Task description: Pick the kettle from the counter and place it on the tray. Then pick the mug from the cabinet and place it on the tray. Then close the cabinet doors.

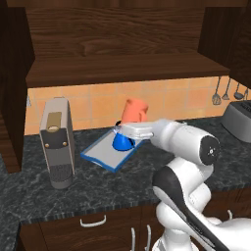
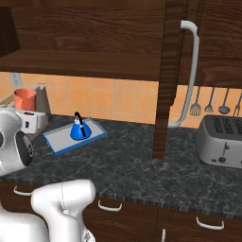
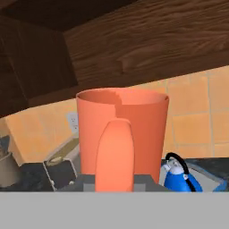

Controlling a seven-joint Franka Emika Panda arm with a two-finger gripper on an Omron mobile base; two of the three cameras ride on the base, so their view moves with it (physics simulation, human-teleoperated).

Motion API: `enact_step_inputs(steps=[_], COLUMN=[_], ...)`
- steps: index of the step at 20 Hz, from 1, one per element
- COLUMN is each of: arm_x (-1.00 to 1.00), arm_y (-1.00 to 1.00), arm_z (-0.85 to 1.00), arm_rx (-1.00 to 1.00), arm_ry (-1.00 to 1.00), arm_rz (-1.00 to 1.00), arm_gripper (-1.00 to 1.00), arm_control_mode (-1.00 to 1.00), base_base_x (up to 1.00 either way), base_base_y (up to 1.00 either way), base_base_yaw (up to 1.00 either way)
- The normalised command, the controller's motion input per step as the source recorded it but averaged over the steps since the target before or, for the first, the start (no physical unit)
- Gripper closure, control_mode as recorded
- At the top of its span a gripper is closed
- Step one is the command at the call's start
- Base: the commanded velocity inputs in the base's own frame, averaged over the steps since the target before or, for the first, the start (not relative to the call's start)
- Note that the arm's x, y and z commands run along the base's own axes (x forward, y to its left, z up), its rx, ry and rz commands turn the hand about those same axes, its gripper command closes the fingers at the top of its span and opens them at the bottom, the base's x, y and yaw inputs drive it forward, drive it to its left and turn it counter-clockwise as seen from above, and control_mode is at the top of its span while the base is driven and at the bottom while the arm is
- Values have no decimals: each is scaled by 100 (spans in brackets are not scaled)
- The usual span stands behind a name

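Hand (image 1: 131, 126) is clamped on the mug (image 1: 134, 111). The mug is upright, carried in the air short of the tray (image 1: 105, 153), below the cabinet (image 1: 122, 46) shelf. In the hand view the mug (image 3: 122, 134) sits dead centre with its handle facing the camera; the fingertips themselves are hidden behind it.

Kettle (image 1: 122, 140) stands on the tray, toward its far right part, black handle up. In the left base view the mug overlaps the kettle from above, and whether they touch cannot be told. In the right base view the kettle (image 2: 78, 127) is clearly inside the tray (image 2: 59, 139) rim, and the mug (image 2: 25, 99) hangs left of it, higher up, apart from it.

The tray lies flat on the counter (image 1: 108, 184), angled to the counter edge. A grey-beige coffee machine (image 1: 58, 142) stands just left of the tray, not touching it as far as can be seen.

The right cabinet door (image 2: 172, 71) is swung open, edge-on in the right base view, with its bar handle (image 2: 189, 71) facing right. A silver toaster (image 2: 221, 140) sits on the counter at the far right, with utensils (image 2: 210, 106) hanging on the tiled wall behind it.
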Motion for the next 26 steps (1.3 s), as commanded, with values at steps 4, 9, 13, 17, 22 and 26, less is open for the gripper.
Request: enact_step_inputs(steps=[4, 9, 13, 17, 22, 26], arm_x=[30, 21, 12, 33, 36, 47], arm_y=[-2, -8, -4, -12, -10, -1], arm_z=[-42, -45, -50, -69, -91, -81], arm_rx=[0, -1, -1, -9, -12, -4], arm_ry=[14, 7, 0, 0, 0, -3], arm_rz=[49, 33, 11, 9, 14, 18], arm_gripper=[100, 100, 100, 100, 100, 100], arm_control_mode=[-100, -100, -100, -100, -100, -100], base_base_x=[0, 0, 0, 0, 0, 0], base_base_y=[0, 0, 0, 0, 0, 0], base_base_yaw=[0, 0, 0, 0, 0, 0])
